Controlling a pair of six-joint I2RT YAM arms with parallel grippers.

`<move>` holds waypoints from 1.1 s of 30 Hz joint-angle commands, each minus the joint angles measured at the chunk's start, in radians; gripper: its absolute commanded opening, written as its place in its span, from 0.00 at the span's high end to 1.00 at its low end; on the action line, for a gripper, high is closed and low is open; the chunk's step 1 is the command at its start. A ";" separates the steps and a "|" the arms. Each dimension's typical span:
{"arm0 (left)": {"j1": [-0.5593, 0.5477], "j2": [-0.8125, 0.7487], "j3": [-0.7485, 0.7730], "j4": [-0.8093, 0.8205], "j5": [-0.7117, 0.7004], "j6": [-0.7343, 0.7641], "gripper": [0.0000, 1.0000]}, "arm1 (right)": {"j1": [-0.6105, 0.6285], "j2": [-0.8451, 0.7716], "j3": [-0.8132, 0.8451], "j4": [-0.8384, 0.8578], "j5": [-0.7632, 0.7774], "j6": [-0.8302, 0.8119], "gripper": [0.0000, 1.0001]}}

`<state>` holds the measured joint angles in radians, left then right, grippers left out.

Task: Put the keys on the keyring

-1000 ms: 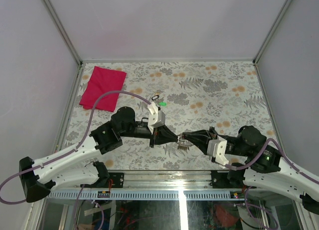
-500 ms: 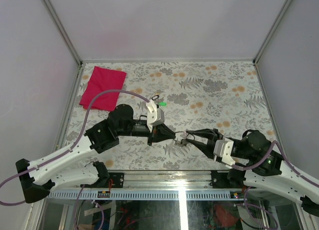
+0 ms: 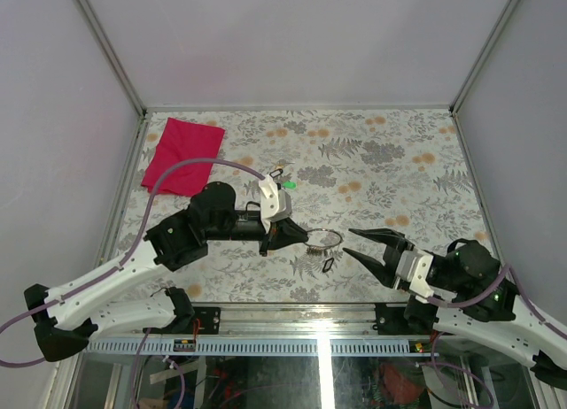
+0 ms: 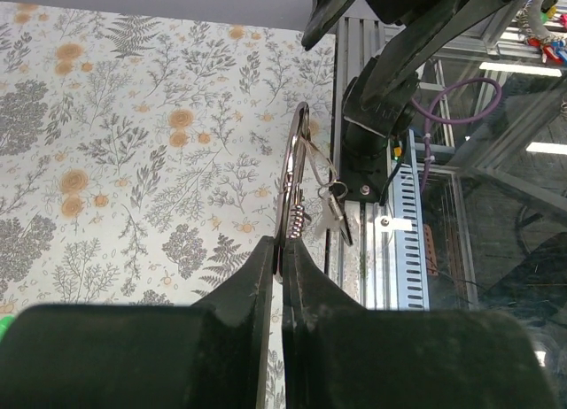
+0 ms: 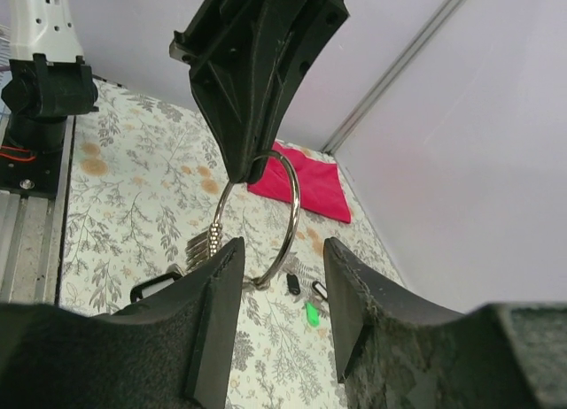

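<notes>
- Retreating from the left gripper (image 3: 299, 237), the right gripper (image 3: 349, 241) had drawn back toward its base within the last second, fingers spread and empty.
- The left gripper stayed pinched on the keyring (image 3: 325, 240), holding it upright.
- One key (image 3: 328, 265) hung from the keyring, between both grippers. It was probably dropped, so threading needed a fresh pick-up.

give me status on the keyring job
left gripper shut on keyring. right gripper open, empty, facing it. one key hanging on the ring, other keys by green piece. nothing between them.
</notes>
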<state>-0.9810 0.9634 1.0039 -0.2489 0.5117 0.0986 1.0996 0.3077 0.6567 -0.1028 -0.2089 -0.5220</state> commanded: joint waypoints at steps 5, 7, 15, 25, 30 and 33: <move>0.003 -0.005 0.073 -0.071 -0.052 0.051 1.00 | 0.008 -0.051 0.031 -0.081 0.105 0.008 0.52; 0.003 0.008 0.102 -0.125 -0.073 0.072 1.00 | 0.007 -0.050 0.041 -0.099 0.108 0.020 0.52; 0.003 0.036 0.192 -0.276 -0.143 0.138 1.00 | 0.007 -0.018 0.015 -0.081 0.100 0.034 0.51; 0.003 0.044 0.194 -0.312 -0.081 0.179 1.00 | 0.006 0.100 0.035 0.025 0.073 0.061 0.49; 0.003 0.048 0.188 -0.313 -0.065 0.190 1.00 | 0.007 0.191 0.104 -0.001 0.050 0.134 0.47; 0.003 0.048 0.187 -0.313 -0.055 0.199 1.00 | 0.007 0.245 0.155 -0.045 0.049 0.182 0.44</move>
<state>-0.9806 1.0130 1.1698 -0.5850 0.4244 0.2691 1.0996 0.5030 0.7105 -0.1638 -0.1383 -0.4301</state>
